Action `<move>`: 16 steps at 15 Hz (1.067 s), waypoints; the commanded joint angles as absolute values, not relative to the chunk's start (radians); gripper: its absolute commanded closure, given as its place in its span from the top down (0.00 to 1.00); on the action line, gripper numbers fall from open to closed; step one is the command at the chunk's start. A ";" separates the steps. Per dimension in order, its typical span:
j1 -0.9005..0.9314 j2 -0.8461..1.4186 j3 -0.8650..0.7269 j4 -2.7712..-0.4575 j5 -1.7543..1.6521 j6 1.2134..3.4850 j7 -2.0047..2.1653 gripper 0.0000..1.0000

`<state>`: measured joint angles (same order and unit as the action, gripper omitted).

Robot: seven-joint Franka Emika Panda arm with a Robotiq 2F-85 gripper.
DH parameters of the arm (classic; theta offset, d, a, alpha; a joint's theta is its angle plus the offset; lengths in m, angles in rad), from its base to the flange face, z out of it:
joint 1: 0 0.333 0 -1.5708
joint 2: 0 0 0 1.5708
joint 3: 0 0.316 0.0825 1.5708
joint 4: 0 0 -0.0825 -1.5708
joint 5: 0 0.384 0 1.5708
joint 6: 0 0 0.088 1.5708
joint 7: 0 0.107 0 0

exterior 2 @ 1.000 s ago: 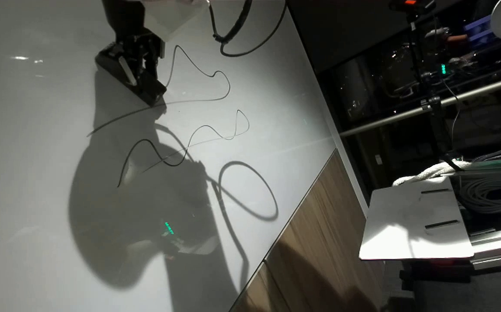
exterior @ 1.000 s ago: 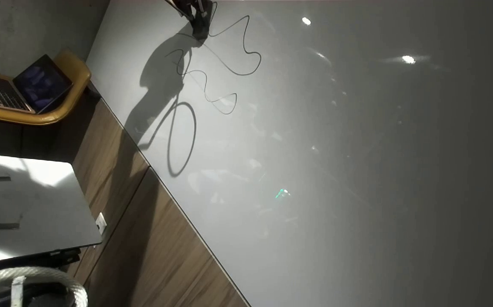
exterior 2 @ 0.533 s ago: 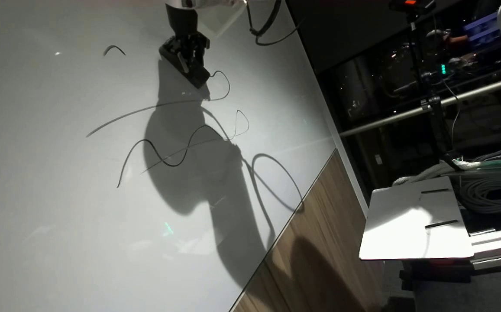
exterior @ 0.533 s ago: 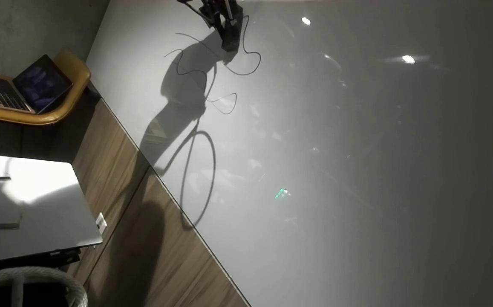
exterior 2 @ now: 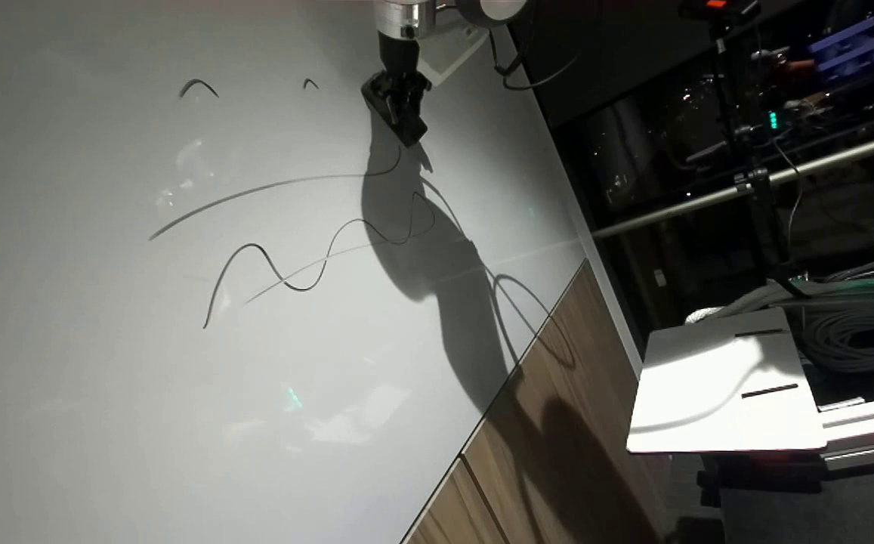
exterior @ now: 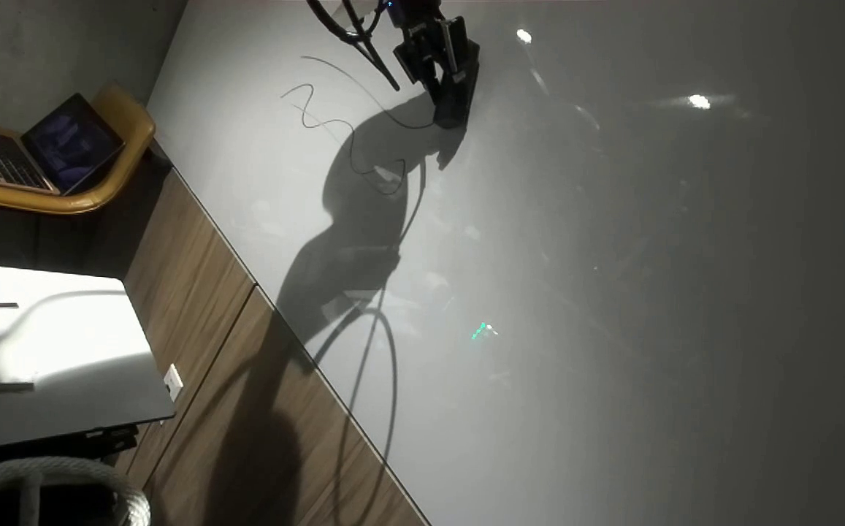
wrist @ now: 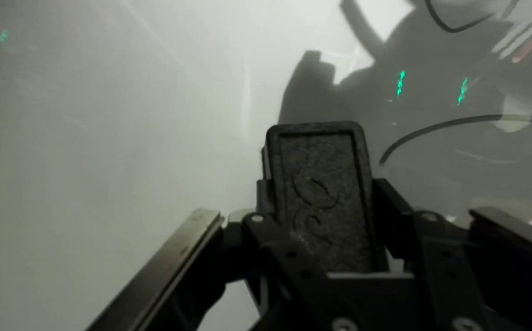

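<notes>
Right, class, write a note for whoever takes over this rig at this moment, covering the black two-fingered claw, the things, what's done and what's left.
Claw: holding a black rectangular block against or just off the glossy grey-white surface; can't tell which.
Things: a thin dark curved marker-like line ends beside the block; lower in an exterior view runs a dark wavy line, crossed by a paler thin line.
Done: the stretch between the block and a small dark arc, there a second ago, is gone.
Remaining: both dark lines, the paler one, the small arc and a thicker dark arc.
</notes>
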<state>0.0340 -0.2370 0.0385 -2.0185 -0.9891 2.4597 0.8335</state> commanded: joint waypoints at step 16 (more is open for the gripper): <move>-0.001 -0.150 0.113 -2.007 -0.696 2.642 0.563 0.29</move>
